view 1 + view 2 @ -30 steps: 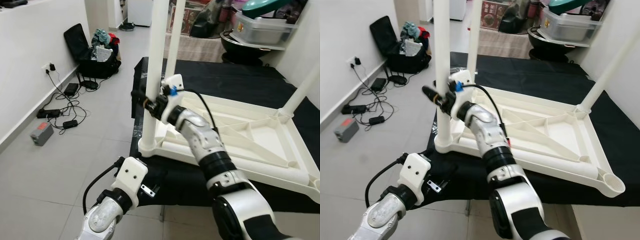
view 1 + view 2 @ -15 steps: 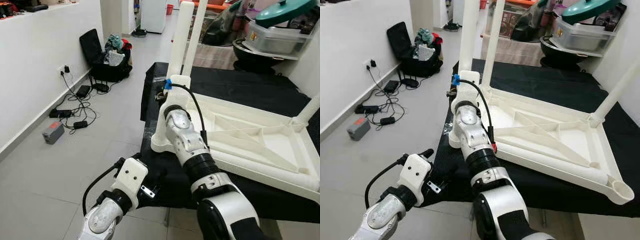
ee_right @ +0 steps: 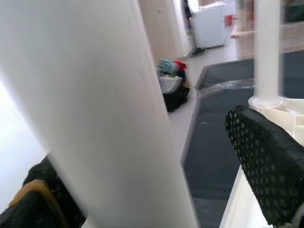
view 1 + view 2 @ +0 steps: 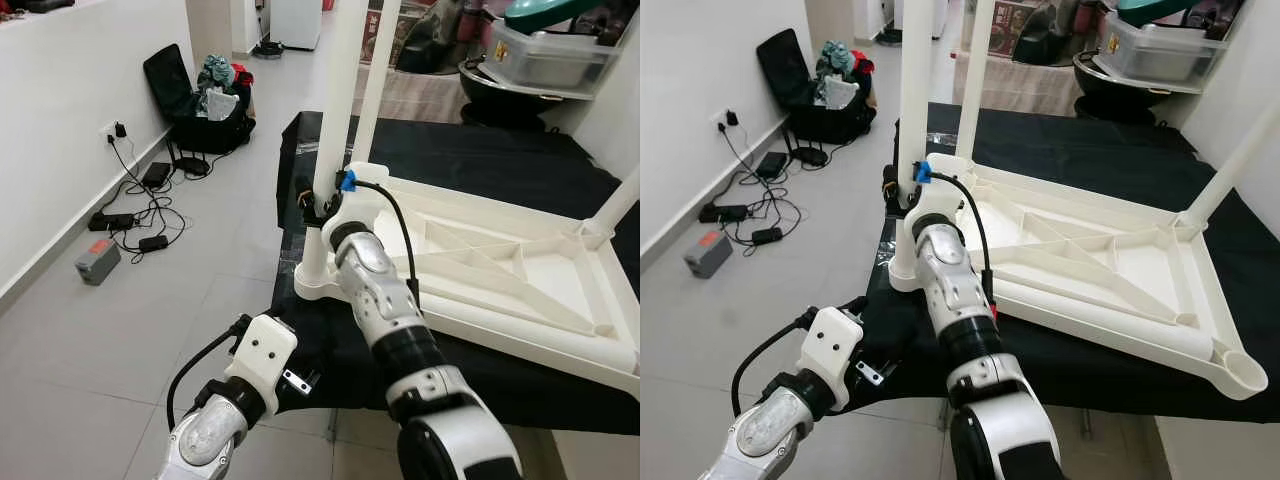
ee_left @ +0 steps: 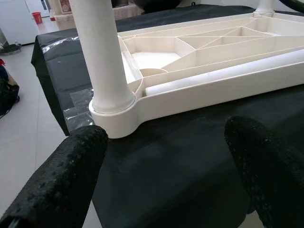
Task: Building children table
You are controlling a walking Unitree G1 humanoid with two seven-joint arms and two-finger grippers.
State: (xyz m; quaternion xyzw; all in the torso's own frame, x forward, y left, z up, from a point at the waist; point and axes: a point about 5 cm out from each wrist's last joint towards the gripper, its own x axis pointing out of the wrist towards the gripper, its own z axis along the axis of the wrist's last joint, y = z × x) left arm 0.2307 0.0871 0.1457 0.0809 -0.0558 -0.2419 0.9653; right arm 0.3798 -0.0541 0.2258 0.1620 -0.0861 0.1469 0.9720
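The white plastic kids' table [image 4: 500, 270] lies upside down on a black-covered counter [image 4: 480, 160], ribbed underside up, w/ legs standing up from three corners; the near-right corner socket [image 4: 1240, 375] is empty, so prob. one leg not yet fitted. The right hand [image 4: 312, 205] is at the near-left leg [image 4: 335, 120], low on the shaft just above its socket. In the right wrist view the leg [image 3: 95, 109] runs between the two black fingers [image 3: 266, 166], which straddle it; whether the pads actually press on it I can't tell, since one finger is mostly behind the leg. The left hand [image 5: 161, 171] hangs low in front of the counter edge, fingers spread wide, empty, aimed at the base of that leg. Handling, as a guess: hollow moulded plastic, so light and stiff, smooth and a bit slippery on the round legs; not fragile, but a long leg gives leverage, so pushing high up could tip or slide the whole top on the cloth. Best hold is low on the leg near the socket, or on the rim of the top. Hard to see: leg tops are cut off by the frame, the socket joint is partly behind the right arm, and the right wrist view is blurred up close. Floor at left has cables [image 4: 135, 215] and a bag [image 4: 200, 95], well apart.
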